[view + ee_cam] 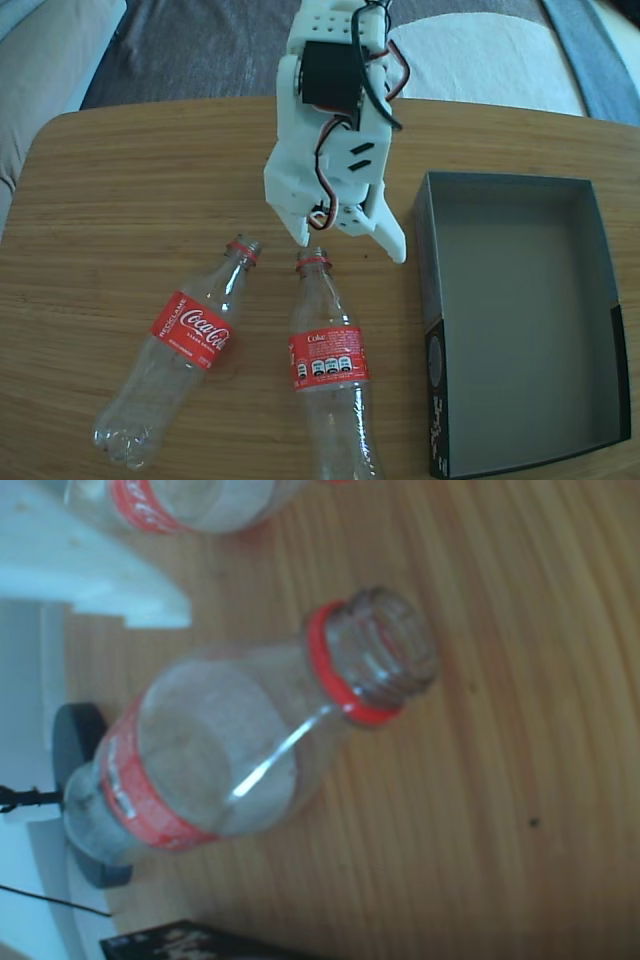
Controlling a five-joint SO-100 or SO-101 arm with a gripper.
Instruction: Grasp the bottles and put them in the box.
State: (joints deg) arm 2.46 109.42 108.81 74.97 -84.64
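In the fixed view we see two bottles lying on the wooden tabletop (pixel 110 190), both with the open mouth turned to the far side. The left bottle (pixel 186 348) lies slanted, its base toward the near left and its neck leaning to the right. The right bottle (pixel 328 375) lies almost straight, and its base goes out of the picture at the near edge. The two necks are near each other but we see them apart. The box (pixel 523 310) stands to the right of the right bottle, just beside it, with its grey inside showing and nothing in it. The white claw (pixel 350 245) hangs over the neck of the right bottle, with its two fingertips pointing down, one at the left of the red neck ring and one further to the right. The fingers are spread apart and they grip nothing. In the wrist view we look down on the same bottle's open mouth and red ring, with one white finger (pixel 95 565) at the upper left, apart from the bottle; a part of the other bottle shows at the top edge.
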